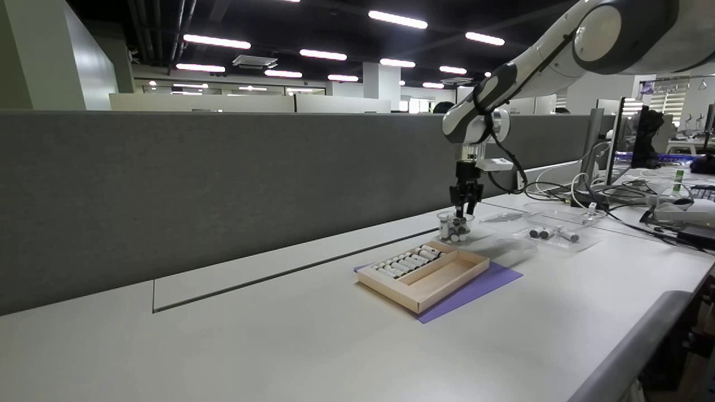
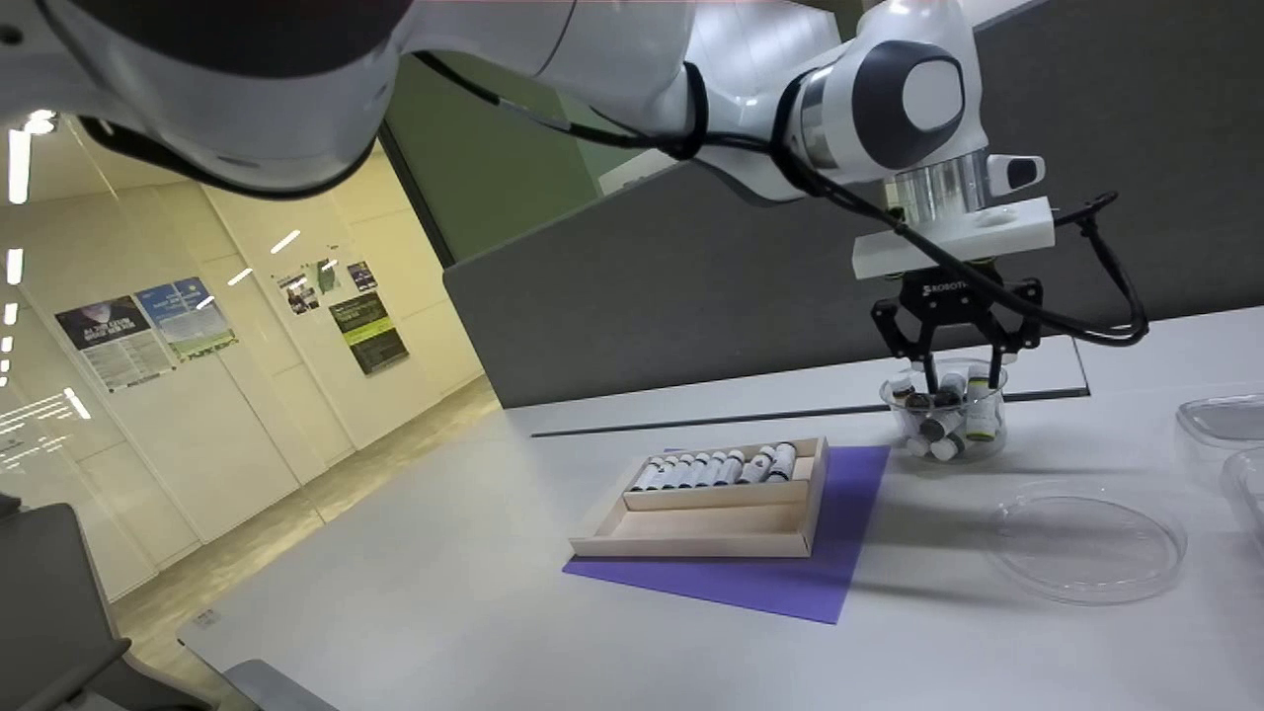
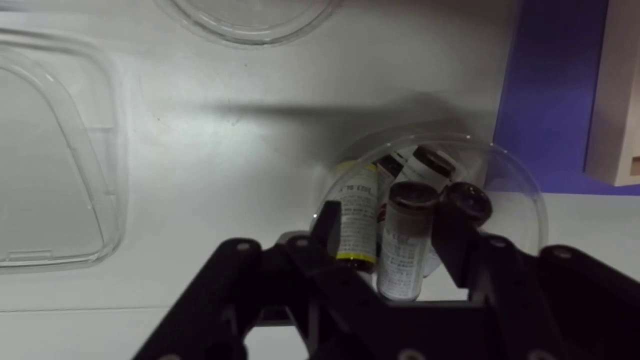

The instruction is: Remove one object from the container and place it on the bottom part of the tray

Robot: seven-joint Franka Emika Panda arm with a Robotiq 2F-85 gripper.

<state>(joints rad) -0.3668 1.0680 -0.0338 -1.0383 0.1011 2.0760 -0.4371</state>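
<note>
The claw [image 3: 387, 227] stands wide at the mouth of the clear container [image 3: 522, 200]; the wrist view shows print on the vials [image 3: 404, 255] inside but only a corner of the nearby wooden tray [image 3: 611, 130], whole in both exterior views.

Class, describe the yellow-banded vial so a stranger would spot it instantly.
On the white desk, beside the wooden tray and its purple sheet, stands a clear round container. Inside, seek the yellow-banded vial: its label is yellow at both ends, unlike the white-labelled vial alongside.
</note>
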